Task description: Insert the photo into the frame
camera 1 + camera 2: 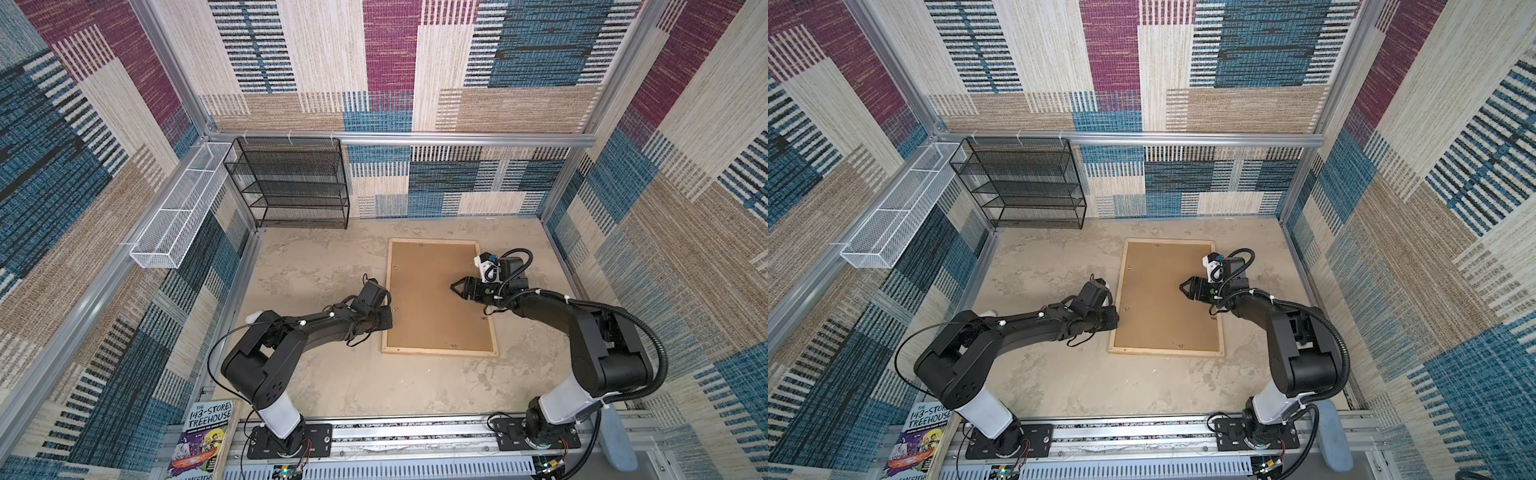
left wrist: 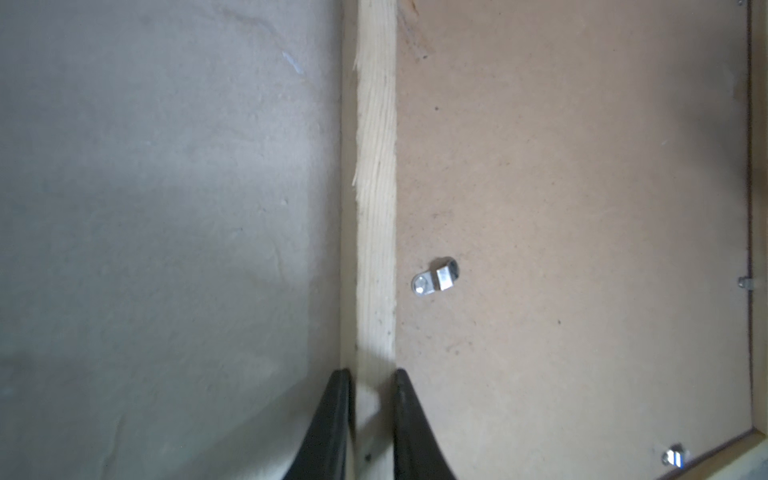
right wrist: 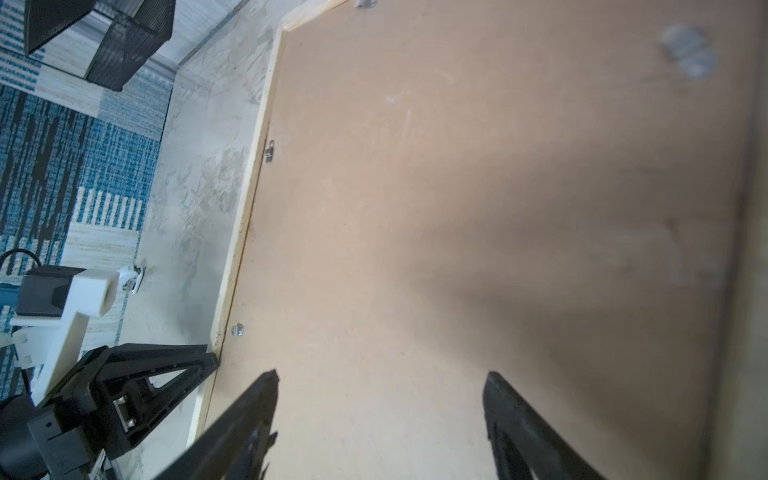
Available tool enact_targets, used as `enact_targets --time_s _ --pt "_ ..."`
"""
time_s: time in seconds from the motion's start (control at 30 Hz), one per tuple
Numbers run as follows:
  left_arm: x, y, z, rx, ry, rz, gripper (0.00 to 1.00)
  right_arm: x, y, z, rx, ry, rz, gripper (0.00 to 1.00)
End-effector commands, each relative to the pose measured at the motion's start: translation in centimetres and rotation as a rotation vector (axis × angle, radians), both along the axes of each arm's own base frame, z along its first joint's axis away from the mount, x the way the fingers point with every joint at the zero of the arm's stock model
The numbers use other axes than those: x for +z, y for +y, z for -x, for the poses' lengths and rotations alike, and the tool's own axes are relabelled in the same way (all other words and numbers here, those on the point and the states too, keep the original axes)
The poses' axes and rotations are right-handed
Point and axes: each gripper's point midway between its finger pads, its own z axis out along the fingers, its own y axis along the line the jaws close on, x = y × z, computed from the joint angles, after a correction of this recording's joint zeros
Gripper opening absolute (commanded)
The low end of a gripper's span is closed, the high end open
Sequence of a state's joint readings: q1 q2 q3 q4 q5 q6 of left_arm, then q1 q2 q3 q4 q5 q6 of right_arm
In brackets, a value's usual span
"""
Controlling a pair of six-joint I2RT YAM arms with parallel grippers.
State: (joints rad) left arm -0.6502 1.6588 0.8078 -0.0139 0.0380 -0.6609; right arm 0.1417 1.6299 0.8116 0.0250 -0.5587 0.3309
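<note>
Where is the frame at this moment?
In both top views the frame lies back up at the middle of the table; the left gripper clamps its left strip, the right gripper hovers over it.

Left gripper [image 2: 371, 376] clamps the pale natural-wood picture frame [image 2: 376, 166]; small silver metal clip [image 2: 435, 276] sits just beside, on the brown backing board [image 2: 582, 187].

The backing board [image 1: 428, 299] lies in the frame [image 1: 440, 352] on the table [image 1: 324, 257]; the left pincer [image 2: 372, 374] seemingly straddles its left rail.

In both top views, book [image 1: 199, 440] cut off at the bottom edge; left gripper [image 2: 372, 376] — tips hidden under its wrist.
</note>
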Motion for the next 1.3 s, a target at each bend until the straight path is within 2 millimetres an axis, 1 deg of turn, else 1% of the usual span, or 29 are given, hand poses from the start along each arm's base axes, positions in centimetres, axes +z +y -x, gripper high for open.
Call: enact_targets --time_s 0.0,0.13,0.17,0.27,0.33,0.4,0.47,0.53,0.57,0.63,0.67,0.8,0.9,1.0,1.07,1.27 --pt "-0.6 -0.2 3.0 -0.022 0.095 0.046 0.12 0.8 2.2 -0.8 0.035 -0.032 -0.038 0.78" --pt "-0.3 0.7 5.1 0.022 0.104 0.069 0.12 0.5 4.5 -1.2 0.069 -0.032 -0.056 0.78" --pt "-0.3 0.9 5.5 0.037 0.107 0.066 0.14 0.3 5.1 -1.3 0.079 -0.029 -0.062 0.78" --pt "0.5 1.9 5.5 0.075 0.078 0.051 0.29 0.0 6.7 -1.7 0.103 -0.024 -0.074 0.78" --pt "1.3 2.3 4.8 0.090 0.042 0.021 0.35 -0.1 7.7 -2.0 0.123 -0.023 -0.086 0.76" --pt "2.4 2.6 3.5 0.097 0.000 -0.020 0.36 -0.1 8.8 -2.2 0.145 -0.020 -0.097 0.74" --pt "3.3 2.4 2.2 0.086 -0.030 -0.047 0.37 -0.2 9.7 -2.2 0.163 -0.019 -0.105 0.73" --pt "4.2 2.0 0.7 0.075 -0.055 -0.067 0.37 -0.3 10.6 -2.0 0.178 -0.018 -0.114 0.69" --pt "4.4 2.0 -0.1 0.072 -0.060 -0.083 0.37 -0.3 10.9 -1.9 0.185 -0.016 -0.118 0.65" --pt "4.4 1.8 -1.6 0.062 -0.063 -0.098 0.38 -0.3 11.6 -1.8 0.200 -0.018 -0.132 0.54" --pt "4.1 1.8 -2.3 0.056 -0.049 -0.088 0.38 -0.3 12.0 -1.8 0.208 -0.017 -0.140 0.49" --pt "2.3 1.6 -4.7 0.059 0.012 -0.003 0.33 -0.6 13.1 -1.9 0.234 -0.014 -0.156 0.35" --pt "1.8 0.7 -5.5 0.043 0.017 0.063 0.30 -1.0 13.8 -2.1 0.253 -0.012 -0.165 0.26" --pt "1.6 0.4 -5.8 0.039 0.019 0.071 0.27 -1.5 14.4 -2.5 0.266 -0.006 -0.165 0.21" --pt "1.7 0.3 -5.8 0.039 0.010 0.078 0.27 -1.8 14.8 -3.0 0.275 -0.003 -0.164 0.15" --pt "1.6 0.3 -5.9 0.040 0.007 0.078 0.27 -2.9 15.8 -3.8 0.288 0.012 -0.167 0.11"
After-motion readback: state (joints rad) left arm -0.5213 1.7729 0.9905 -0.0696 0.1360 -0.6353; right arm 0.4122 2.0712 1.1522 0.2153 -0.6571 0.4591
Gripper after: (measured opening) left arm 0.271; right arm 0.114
